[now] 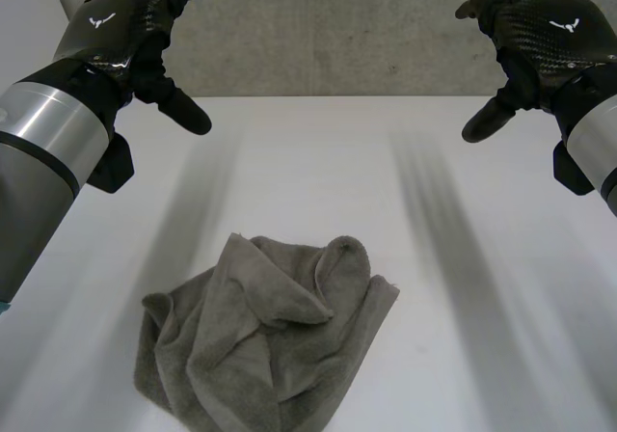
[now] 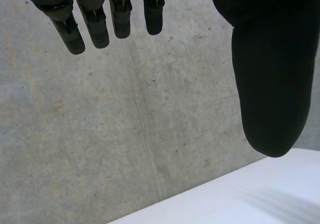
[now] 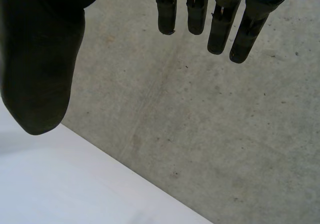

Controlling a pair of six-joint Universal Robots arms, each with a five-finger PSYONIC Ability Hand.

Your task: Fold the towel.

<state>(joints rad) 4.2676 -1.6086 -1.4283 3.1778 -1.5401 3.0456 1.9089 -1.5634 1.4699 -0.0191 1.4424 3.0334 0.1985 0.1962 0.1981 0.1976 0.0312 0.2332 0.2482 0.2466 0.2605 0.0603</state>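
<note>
On the table (image 1: 318, 162), at the near edge and slightly toward the robot's left, the towel (image 1: 265, 340) lies crumpled in a loose grey heap, with a flap rolled over its top and no corner laid out flat.

Assessment: terry cloth, soft, light and limp. It will likely sag and drag on itself when lifted, should not slip readily, and should take a firm pinch without harm.

Recommended hold: 2 points on an outer edge, 1 for each hand (the corner on the heap's far right looks the easiest to reach), so the cloth can be spread before any fold is made.

Left hand (image 1: 130, 27): raised over the far left of the table, well apart from the towel. Its fingers (image 2: 95, 29) are relaxed and near straight, set wide of the thumb, holding and touching nothing.

Right hand (image 1: 545, 32): raised likewise over the far right, fingers (image 3: 220, 34) loosely extended, thumb held wide, empty.

Both hands point toward the concrete wall (image 1: 328, 27) behind the table. Folding not yet begun.
</note>
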